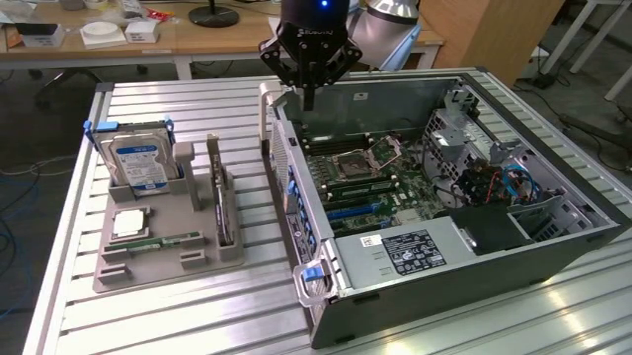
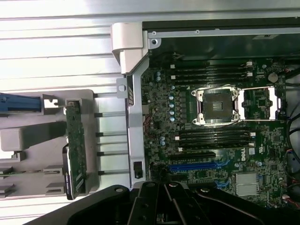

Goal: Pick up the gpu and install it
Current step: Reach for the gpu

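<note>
A slatted aluminium table (image 1: 177, 103) takes up most of the room in front of me, and on it, towards the exterior view's right, lies an open desktop computer case (image 1: 474, 281) with its side panel off. Inside it the motherboard (image 1: 395, 185) faces up, with its metal-framed CPU socket (image 1: 354, 164) open and a blue expansion slot (image 1: 351, 213) nearer the front of the case.

The arm hangs down over the far rim of the case. Its black gripper (image 1: 307, 100) points straight down just above that rim, jaws clenched together on nothing, beside the pale grey corner post (image 1: 265, 111).

On the exterior view's left, apart from the case, sits a grey fixture tray (image 1: 168, 255). A silver hard drive (image 1: 138, 164) with a blue-and-white label stands upright at the tray's far end, in a blue-cornered bracket. The gpu (image 1: 222, 214) is in the tray too, standing on its long edge in a slot on the side nearest the case, dark face and tan edge showing, well away from the gripper and touched by nothing but its holder. Between it and the tray's outer side a small square silver chip (image 1: 130, 222) lies flat, and just in front of that a narrow green memory stick (image 1: 163, 242) rests in its groove
</note>
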`<move>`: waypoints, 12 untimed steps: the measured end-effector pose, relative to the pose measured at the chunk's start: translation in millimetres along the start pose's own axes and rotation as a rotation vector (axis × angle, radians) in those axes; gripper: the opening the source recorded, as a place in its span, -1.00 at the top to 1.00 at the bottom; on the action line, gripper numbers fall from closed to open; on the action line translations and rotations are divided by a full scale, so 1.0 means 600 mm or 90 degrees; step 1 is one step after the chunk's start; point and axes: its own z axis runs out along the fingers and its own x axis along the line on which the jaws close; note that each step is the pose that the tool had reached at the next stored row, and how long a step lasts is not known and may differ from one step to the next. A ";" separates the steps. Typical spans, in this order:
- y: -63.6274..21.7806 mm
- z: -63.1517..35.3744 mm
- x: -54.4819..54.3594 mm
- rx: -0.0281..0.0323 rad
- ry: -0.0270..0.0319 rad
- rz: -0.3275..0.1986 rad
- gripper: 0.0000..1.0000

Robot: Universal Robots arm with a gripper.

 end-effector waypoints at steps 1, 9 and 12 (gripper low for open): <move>0.000 0.000 0.001 0.0000 0.0000 0.000 0.80; -0.001 0.000 0.007 0.0000 0.0000 0.000 0.80; -0.001 0.000 0.009 0.0000 0.0000 0.000 0.80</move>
